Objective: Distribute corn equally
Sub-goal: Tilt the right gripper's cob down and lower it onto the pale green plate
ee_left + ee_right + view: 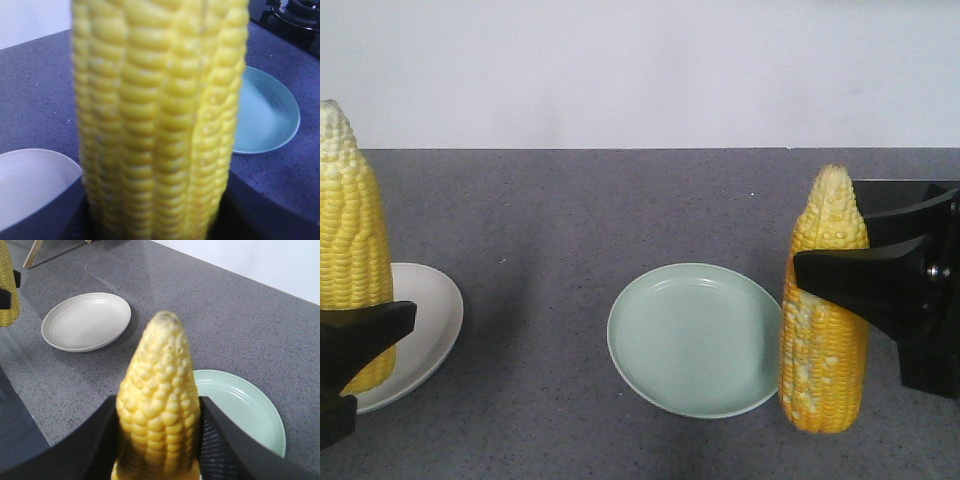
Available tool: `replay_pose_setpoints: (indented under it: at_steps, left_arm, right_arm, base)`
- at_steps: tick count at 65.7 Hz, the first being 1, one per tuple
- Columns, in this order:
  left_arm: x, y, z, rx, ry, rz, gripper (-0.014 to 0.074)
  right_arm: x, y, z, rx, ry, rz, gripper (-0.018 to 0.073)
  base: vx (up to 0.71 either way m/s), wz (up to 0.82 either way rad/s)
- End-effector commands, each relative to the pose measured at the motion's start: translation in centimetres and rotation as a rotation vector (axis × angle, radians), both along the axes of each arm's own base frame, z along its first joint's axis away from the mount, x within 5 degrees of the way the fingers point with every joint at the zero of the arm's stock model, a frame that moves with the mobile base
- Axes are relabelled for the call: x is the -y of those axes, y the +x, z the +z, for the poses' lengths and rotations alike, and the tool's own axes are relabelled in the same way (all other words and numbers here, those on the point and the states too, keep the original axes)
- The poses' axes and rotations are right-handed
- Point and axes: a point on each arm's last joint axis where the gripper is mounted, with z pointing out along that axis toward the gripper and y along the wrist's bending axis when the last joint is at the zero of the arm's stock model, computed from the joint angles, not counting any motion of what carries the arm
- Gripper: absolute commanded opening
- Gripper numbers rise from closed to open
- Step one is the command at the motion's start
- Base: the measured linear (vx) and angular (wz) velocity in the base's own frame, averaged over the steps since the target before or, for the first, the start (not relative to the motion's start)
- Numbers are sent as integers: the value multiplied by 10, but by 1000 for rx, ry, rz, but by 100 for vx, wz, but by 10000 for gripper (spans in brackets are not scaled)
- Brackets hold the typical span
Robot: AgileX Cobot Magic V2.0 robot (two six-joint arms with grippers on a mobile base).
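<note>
Front view: I am holding one cob in each gripper, both upright, tips up. My left gripper [355,345] is clamping the left cob [350,240] at the left edge of the scene, over or just in front of the white plate [430,310]; I cannot tell whether its base is touching the plate. My right gripper [865,260] is closing its fingers on the right cob [825,310], which carries whitish kernel patches and is hanging just right of the green plate [690,340], its lower end overlapping the rim from this angle.

Right wrist view is confirming the hold: both black fingers [225,440] are pressing the cob's flanks, with the green plate behind it and the white plate farther left.

Both plates are showing bare insides, so no cob is lying down yet. Judging progress: pick-up seems done for both cobs, and placement is remaining, one cob to each plate. I am seeing no other cobs on the counter [620,200].
</note>
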Motion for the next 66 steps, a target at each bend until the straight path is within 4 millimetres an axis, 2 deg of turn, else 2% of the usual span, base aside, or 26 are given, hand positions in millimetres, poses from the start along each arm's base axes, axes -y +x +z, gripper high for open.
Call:
replay_pose_setpoints:
  at_steps: [1, 12, 25, 46, 66]
  left_arm:
    - [1, 1, 15, 85, -56, 4, 286]
    - [1, 1, 15, 85, -56, 4, 286]
    - [1, 1, 15, 85, -56, 4, 286]
    - [1, 1, 15, 85, -56, 4, 286]
    - [1, 1, 15, 85, -56, 4, 286]
  right_arm:
    - [0, -2, 13, 58, 51, -18, 228]
    - [0, 3, 15, -8, 101, -67, 230]
    - [-1, 29, 18, -165, 85, -143, 239]
    - [-17, 84, 13, -449, 56, -108, 244]
    - [-31, 147, -16, -609, 42, -116, 244]
  base:
    - [0, 0]
    - [0, 0]
    - [0, 0]
    - [0, 0]
    - [0, 0]
